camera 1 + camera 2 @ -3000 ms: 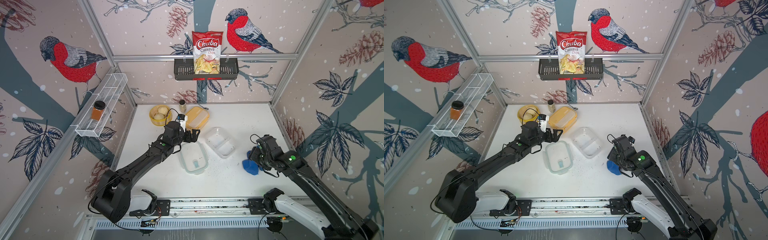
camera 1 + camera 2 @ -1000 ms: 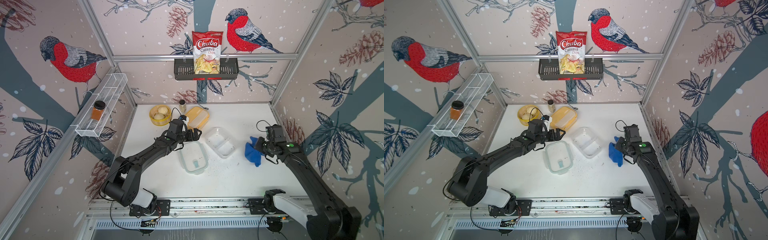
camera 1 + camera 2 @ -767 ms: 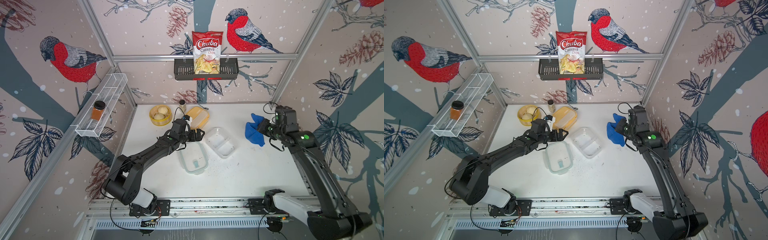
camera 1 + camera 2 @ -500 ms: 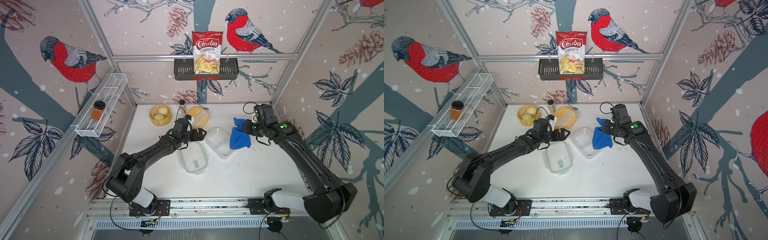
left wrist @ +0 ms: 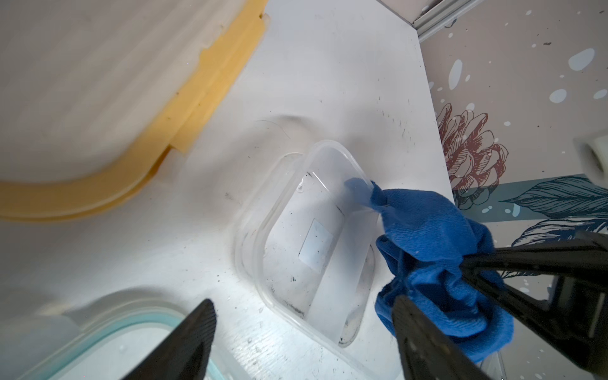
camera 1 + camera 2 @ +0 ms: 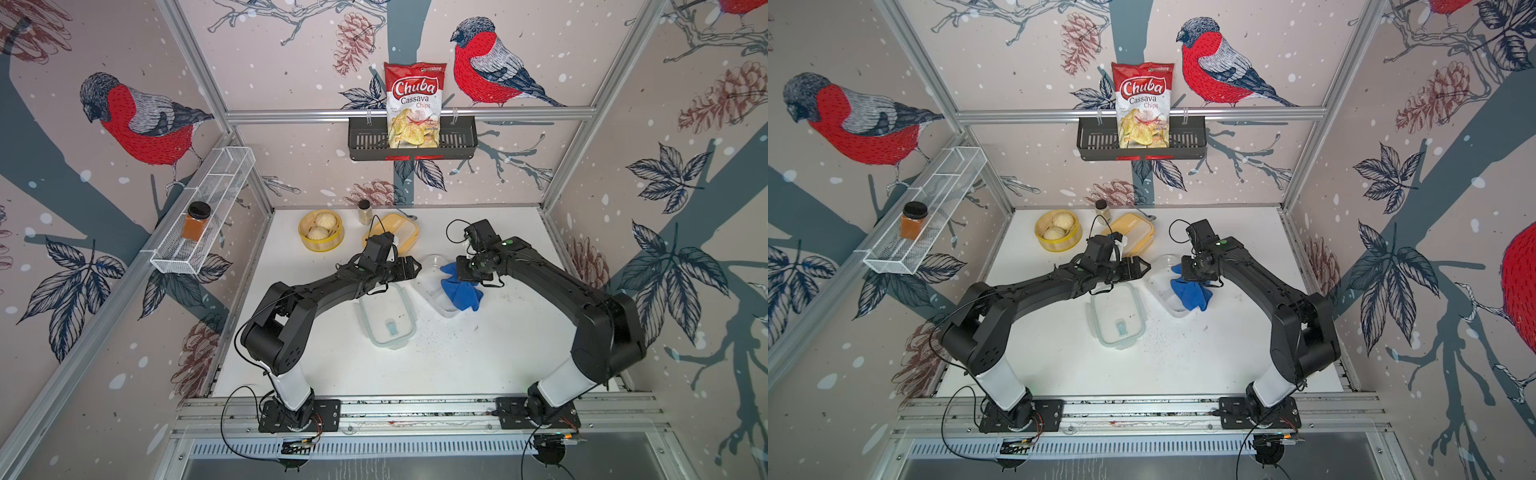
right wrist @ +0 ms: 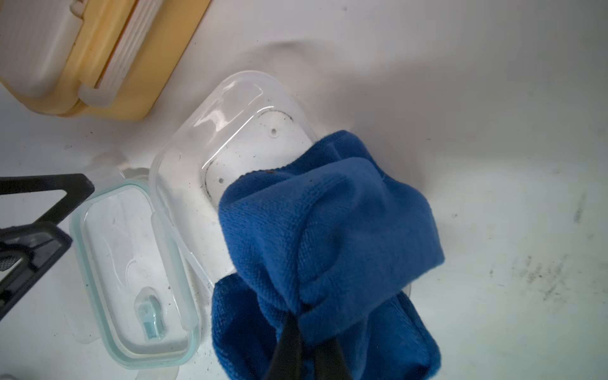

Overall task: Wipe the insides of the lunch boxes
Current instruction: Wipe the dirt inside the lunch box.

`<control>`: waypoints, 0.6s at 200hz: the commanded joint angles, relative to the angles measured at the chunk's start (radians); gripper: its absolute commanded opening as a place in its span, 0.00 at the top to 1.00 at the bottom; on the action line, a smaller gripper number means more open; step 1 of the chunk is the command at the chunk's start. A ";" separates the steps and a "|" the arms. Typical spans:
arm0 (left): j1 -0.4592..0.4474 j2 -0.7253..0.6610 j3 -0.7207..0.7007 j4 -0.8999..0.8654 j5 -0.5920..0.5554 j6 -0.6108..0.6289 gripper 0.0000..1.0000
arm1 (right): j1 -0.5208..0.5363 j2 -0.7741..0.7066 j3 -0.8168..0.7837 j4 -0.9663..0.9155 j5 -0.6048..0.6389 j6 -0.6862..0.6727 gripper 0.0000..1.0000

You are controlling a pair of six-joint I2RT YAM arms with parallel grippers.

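- The bench (image 6: 478,365) carries everything within reach of both arms.
- The yellow lunch box (image 6: 405,232) sits at the back with its lid on, so its inside cannot be reached yet; it is probably the later job.
- The clear lunch box (image 6: 430,282) lies open mid-bench between the arms, with the dark grime (image 5: 289,304) along its floor edges exposed for wiping.
- Its green-rimmed lid (image 6: 387,316) rests just beside it, out of the cloth's way.
- The blue cloth (image 6: 459,286) hangs bunched over the end of the box nearer the right arm; whether it touches the floor inside is hard to tell.
- The left pincer (image 5: 303,301) hovers wide and empty beside the box, likely to steady it.
- The right pincer (image 7: 302,325) is clamped on the cloth's gathered top, leaving the loose folds to do the rubbing.
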 commanded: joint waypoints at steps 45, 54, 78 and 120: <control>-0.014 0.093 0.048 0.057 0.027 -0.037 0.25 | 0.029 0.158 -0.004 0.012 0.018 -0.050 1.00; -0.016 0.099 0.052 0.061 0.026 -0.041 0.27 | 0.037 0.195 0.012 0.001 0.027 -0.058 1.00; -0.020 0.110 0.052 0.079 0.028 -0.053 0.32 | 0.063 0.300 0.058 -0.037 0.077 -0.076 1.00; -0.030 0.118 0.047 0.084 0.021 -0.050 0.34 | 0.061 0.384 0.093 -0.052 0.232 -0.036 1.00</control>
